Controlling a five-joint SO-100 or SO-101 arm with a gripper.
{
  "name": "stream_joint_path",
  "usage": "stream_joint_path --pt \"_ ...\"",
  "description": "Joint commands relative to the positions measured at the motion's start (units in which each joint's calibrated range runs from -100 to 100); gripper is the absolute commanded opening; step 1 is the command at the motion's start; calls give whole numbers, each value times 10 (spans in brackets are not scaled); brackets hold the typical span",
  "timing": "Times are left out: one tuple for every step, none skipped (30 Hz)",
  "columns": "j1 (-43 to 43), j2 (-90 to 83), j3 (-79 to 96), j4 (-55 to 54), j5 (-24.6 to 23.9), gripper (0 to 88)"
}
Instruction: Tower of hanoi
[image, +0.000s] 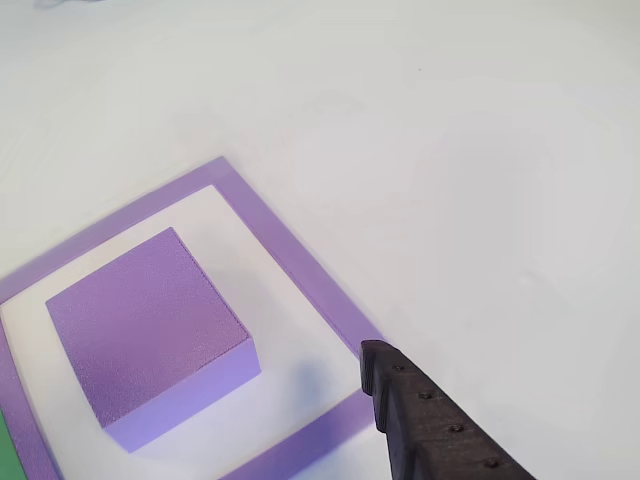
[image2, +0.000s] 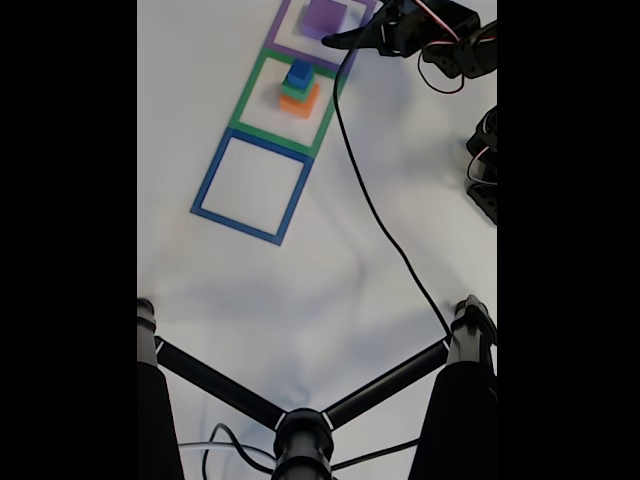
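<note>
- My end effector (image2: 335, 40) is hovering just beside the purple block (image2: 325, 17), at that block's right edge in the fixed view; I cannot tell how far my fingers are parted, and I am seeing nothing held between them.
- In the other view one dark, studded finger (image: 400, 395) is reaching in from the bottom, its tip lying over the purple tape outline (image: 300, 270) near that outline's lower right corner, apart from the purple block (image: 150, 330).
- The purple block is sitting flat on the white table (image2: 300, 290) inside the purple outline (image2: 275, 45), with bare table showing all around it.
- Below the purple block in the fixed view, a stack is standing inside the green tape outline (image2: 245, 110): the orange block (image2: 300, 102) at the bottom, the green block (image2: 292, 90) on it, the blue block (image2: 298, 72) on top.
- Farther from the purple block along the same row, the blue tape outline (image2: 205, 195) is lying.
- A black cable (image2: 380, 220) is trailing from my arm across the table toward a black stand (image2: 300, 435) at the bottom edge.
</note>
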Motion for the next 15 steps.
stream_joint_path --pt "5 71 -55 -71 0 497" --pt "4 89 -63 -83 0 498" --pt "3 109 -71 -97 0 499" --pt "3 121 -78 -105 0 500" --pt "3 133 -85 -109 0 499" --pt "1 141 -91 -110 0 498" --pt "-1 148 -97 -112 0 497" --pt "-3 153 -101 -113 0 496" --pt "-3 159 -105 -113 0 496" --pt "-5 165 -110 -113 0 496" --pt "-6 173 -114 -113 0 495" --pt "-6 182 -120 -116 0 494" --pt "-7 190 -126 -119 0 494" --pt "-8 197 -133 -119 0 495" --pt "-8 203 -139 -119 0 495"
